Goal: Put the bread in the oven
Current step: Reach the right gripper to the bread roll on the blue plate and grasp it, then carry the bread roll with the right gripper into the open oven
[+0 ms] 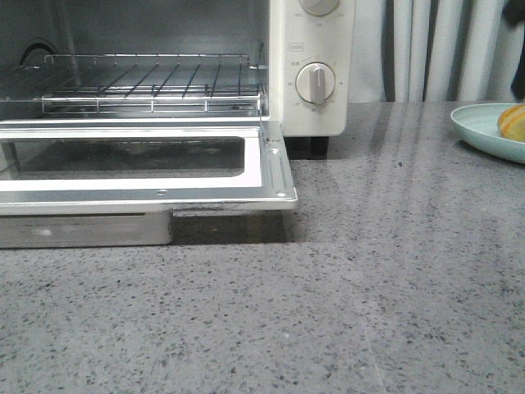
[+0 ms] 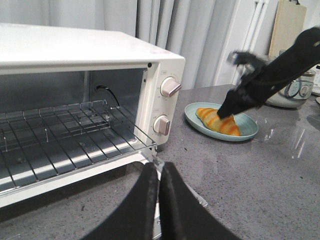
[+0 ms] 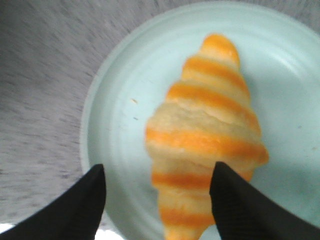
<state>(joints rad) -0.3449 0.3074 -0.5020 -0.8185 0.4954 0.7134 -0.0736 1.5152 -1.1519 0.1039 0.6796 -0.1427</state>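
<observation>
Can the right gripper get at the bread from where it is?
Probably yes. The right gripper is open right over the bread, which lies bare on the plate with one finger on each side and nothing between.

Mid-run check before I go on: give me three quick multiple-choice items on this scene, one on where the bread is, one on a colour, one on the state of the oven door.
1. Where is the bread?
A. on the oven rack
B. on the plate
C. on the bare counter

2. What colour is the plate?
A. pale green-blue
B. red
C. black

3. How is the door of the oven?
A. shut
B. dropped open
C. taken off

Key: 1 B, the bread lies on the plate to the right of the oven, with the open right gripper over it. 2 A, the right wrist view shows the plate pale green-blue. 3 B, the glass door lies flat in front of the bare wire rack.
</observation>
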